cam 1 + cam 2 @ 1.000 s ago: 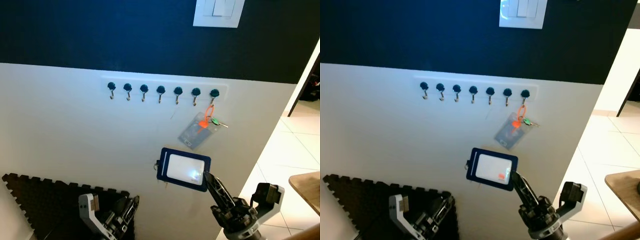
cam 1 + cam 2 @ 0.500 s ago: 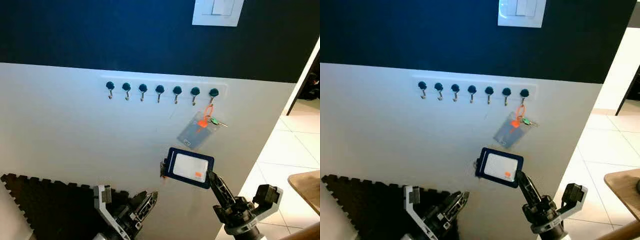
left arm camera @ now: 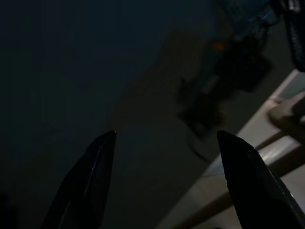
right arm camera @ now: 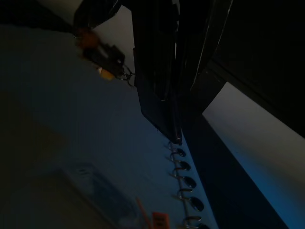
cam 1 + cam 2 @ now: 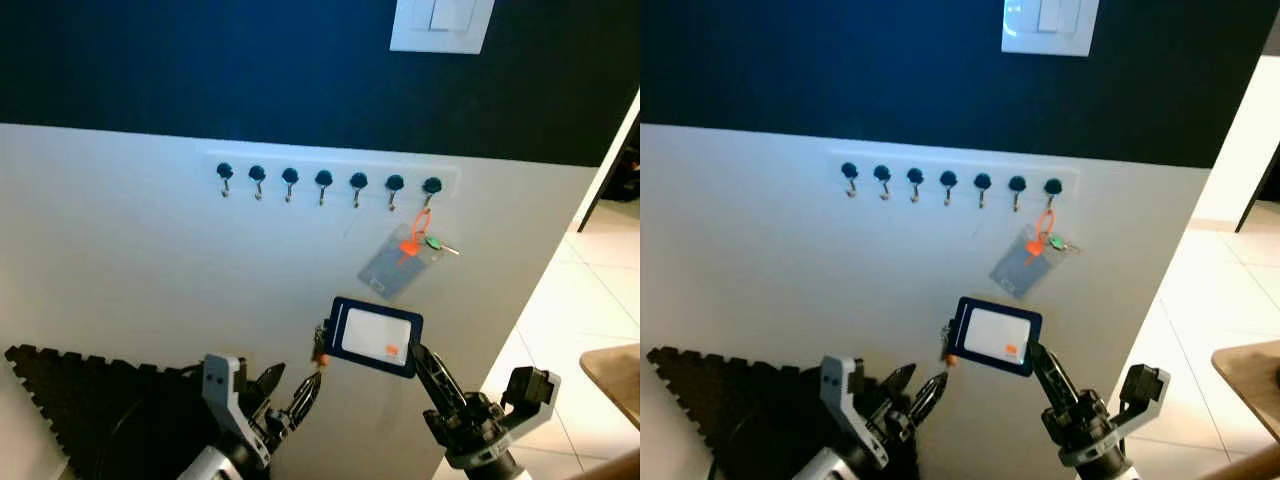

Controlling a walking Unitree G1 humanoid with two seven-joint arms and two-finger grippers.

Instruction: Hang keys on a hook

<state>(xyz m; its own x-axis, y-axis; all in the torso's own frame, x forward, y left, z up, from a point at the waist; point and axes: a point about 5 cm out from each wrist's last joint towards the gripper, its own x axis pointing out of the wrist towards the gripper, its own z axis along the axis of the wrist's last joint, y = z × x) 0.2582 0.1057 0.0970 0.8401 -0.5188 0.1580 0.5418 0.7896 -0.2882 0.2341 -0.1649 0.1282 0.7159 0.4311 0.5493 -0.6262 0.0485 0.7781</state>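
So there's a white rail (image 5: 335, 165) on the wall with seven hooks (image 5: 324, 182) in a row, all dark-capped. Six of them are bare. The seventh, at the robot's far right end (image 5: 432, 187), already has stuff on it: one orange loop (image 5: 419, 226) carrying one clear card sleeve (image 5: 396, 265) and one green-headed key (image 5: 437, 243), dangling just below the hook.

The right claw (image 5: 418, 360) is clenched on the lower right corner of a dark blue badge holder (image 5: 372, 336) with a white card inside, holding it up in front of the white wall, below the rail and lower left of the clear sleeve. The task's keys (image 5: 320, 347) hang off the badge holder's left edge, a small clip with an orange bit, too small to count the keys. In the right wrist view the holder runs between the dark fingers, with the keys (image 4: 102, 55) dangling off it and the hook row (image 4: 184, 181) beyond.

The left claw (image 5: 288, 396) is raised with its fingers spread apart, grasping nothing, tips just below the keys but not touching that I can see.

One white light switch (image 5: 442, 24) sits on the dark upper wall, and one black foam mat (image 5: 70, 395) lies on the floor at lower left.
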